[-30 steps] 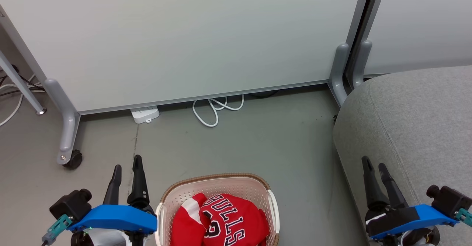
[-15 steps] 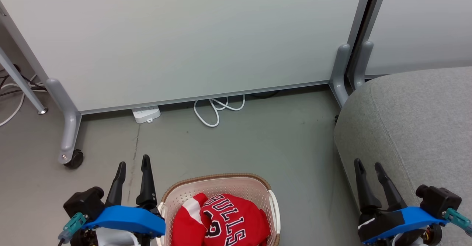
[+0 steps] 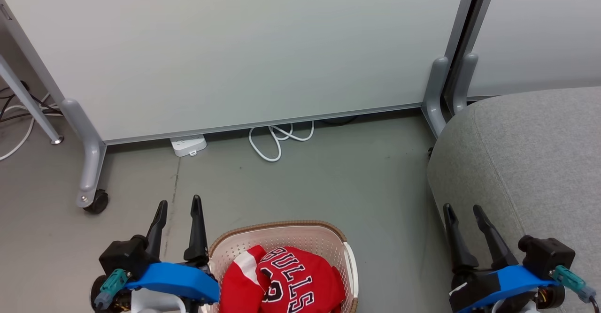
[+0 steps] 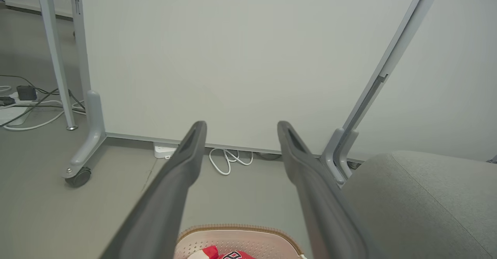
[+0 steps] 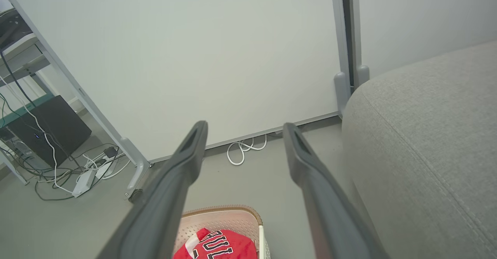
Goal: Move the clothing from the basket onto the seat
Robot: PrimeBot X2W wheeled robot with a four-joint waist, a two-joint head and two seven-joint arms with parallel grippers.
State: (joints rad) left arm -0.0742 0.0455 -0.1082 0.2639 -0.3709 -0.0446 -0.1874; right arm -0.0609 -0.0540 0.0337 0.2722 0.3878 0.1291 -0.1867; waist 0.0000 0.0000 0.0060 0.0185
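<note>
Grey floor [image 3: 328, 181], white partition [image 3: 258, 45], coiled cable [image 3: 278, 140], grey fabric seat [image 3: 540, 163]

Seemingly two garments [image 3: 281, 282] (red), one basket [image 3: 281, 226], one seat [image 3: 530, 163].

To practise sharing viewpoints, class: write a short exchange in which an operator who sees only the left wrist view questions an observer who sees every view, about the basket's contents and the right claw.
Operator: On the left wrist view I catch just a red scrap in the basket. What's in it?
Observer: Two red garments: a jersey lettered BULLS, with a white-striped piece at its left.
Operator: Where's the right claw?
Observer: The right claw stands open and empty at the edge of the grey seat that faces the basket.
</note>
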